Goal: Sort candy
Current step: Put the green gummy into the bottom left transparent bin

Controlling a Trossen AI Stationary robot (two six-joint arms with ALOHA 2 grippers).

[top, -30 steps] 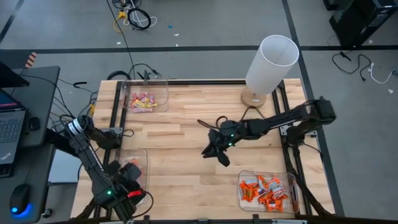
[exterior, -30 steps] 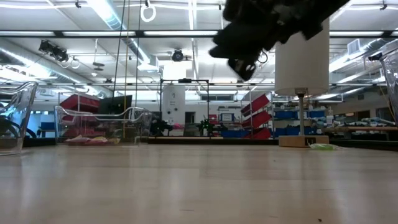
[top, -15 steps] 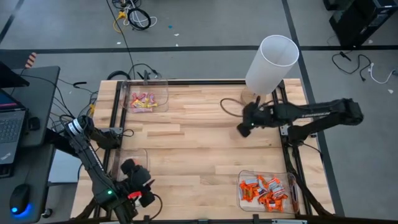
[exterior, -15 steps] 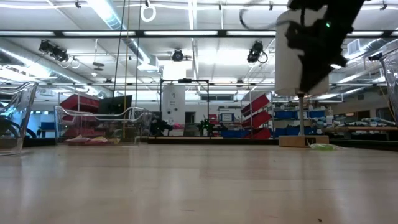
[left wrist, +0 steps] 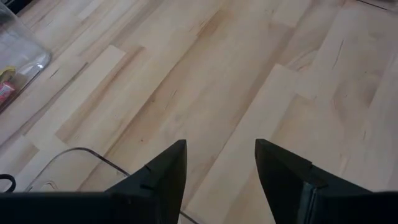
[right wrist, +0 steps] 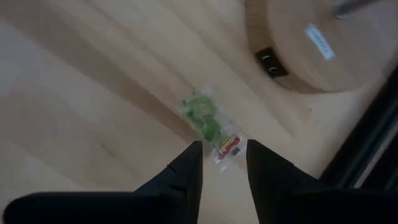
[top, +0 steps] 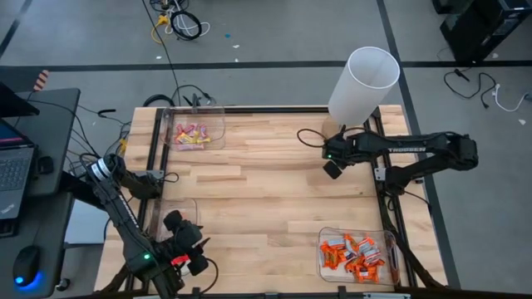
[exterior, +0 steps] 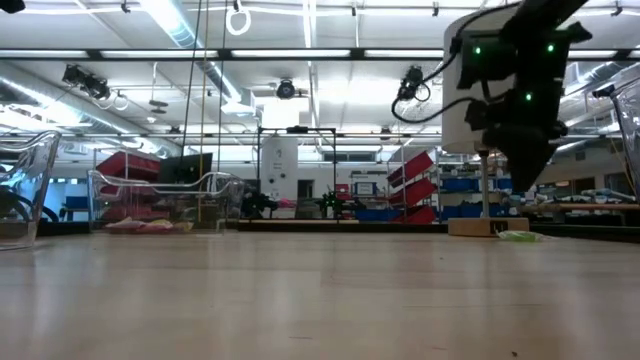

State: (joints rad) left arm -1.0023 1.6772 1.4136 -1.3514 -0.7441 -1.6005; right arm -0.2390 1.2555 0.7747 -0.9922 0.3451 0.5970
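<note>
Right hand: hovering over the bench at about 2 o'clock from centre, just beside the round wooden lamp base under the white cylindrical lampshade. Fingers parted by a narrow gap, nothing between them. Directly ahead of the fingertips, flat on the wood: one green-and-red wrapped candy, in clear wrapper, near the lamp base.

Left hand: well above the bench at about 8 o'clock, fingers spread apart, holding nothing; curved rim of a clear bin just beneath it.

Other stock:
- Pink-and-yellow candies in a clear bin at 11 o'clock, far edge.
- Orange candies heaped in a clear bin at 5 o'clock, near edge.
- Empty-looking clear bin at 8 o'clock, partly covered by the left arm.

Low view: green candy visible as a small pale shape on the bench beside the lamp base.
</note>
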